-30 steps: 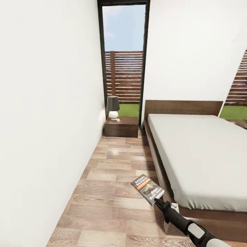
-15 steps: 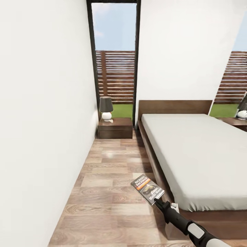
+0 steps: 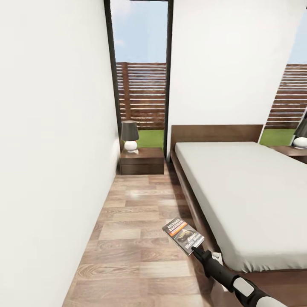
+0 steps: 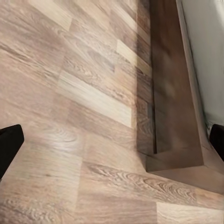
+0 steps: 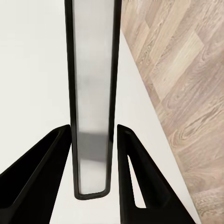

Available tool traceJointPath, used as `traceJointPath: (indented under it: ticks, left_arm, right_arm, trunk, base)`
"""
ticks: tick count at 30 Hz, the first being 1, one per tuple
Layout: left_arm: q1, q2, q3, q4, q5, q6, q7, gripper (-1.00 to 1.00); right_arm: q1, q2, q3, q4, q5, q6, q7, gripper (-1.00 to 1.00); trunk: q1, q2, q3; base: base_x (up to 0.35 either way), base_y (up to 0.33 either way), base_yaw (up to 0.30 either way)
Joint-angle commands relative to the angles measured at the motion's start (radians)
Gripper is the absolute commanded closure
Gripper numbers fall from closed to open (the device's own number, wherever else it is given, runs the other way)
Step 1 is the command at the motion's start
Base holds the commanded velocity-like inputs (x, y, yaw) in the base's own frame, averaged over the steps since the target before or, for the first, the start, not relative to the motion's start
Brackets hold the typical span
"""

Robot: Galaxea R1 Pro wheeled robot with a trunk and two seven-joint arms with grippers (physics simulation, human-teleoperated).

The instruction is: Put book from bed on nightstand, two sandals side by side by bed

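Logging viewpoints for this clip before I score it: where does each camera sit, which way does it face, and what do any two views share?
Head: on the robot's head, facing down the aisle toward the nightstand; the right claw holds the book.
Left wrist: faces down at the floor beside the bed; dark fingertips at the edges.
Right wrist: looks along the fingers pinching the book edge-on.
Shared: head and right wrist both show the book.

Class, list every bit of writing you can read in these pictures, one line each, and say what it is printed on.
"RICHARD BACHMAN": white author name along the top of the book held by the right gripper.
Orange band under it: too small to read.
Large white title at the cover's lower end: too blurred to read.
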Motion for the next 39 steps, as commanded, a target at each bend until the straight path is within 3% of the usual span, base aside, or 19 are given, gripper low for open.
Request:
traceJointPath:
  ticks: [1,24,39]
  left_arm:
    - [-0.001,0.0,-0.004,0.002,0.006,-0.005,-0.003,-1.0]
    - [-0.001,0.0,-0.004,0.002,0.006,-0.005,-0.003,-1.0]
    - [-0.001,0.0,-0.004,0.002,0.006,-0.005,-0.003,-1.0]
  right_arm:
    - [-0.001,0.0,-0.012,0.0,-0.001,0.01,0.001,1.0]
    - [-0.001,0.001,-0.012,-0.001,-0.001,0.01,0.001,1.0]
    - [-0.001,0.001,-0.012,-0.001,-0.001,0.01,0.001,1.0]
  trunk:
    - [0.0,0.0,-0.001]
    - [0.0,0.0,-0.001]
    - [0.0,0.0,-0.001]
  base:
    - [0.185,0.017,-0.004]
    - [0.185,0.005,-0.001]
    - [0.185,0.095,0.0]
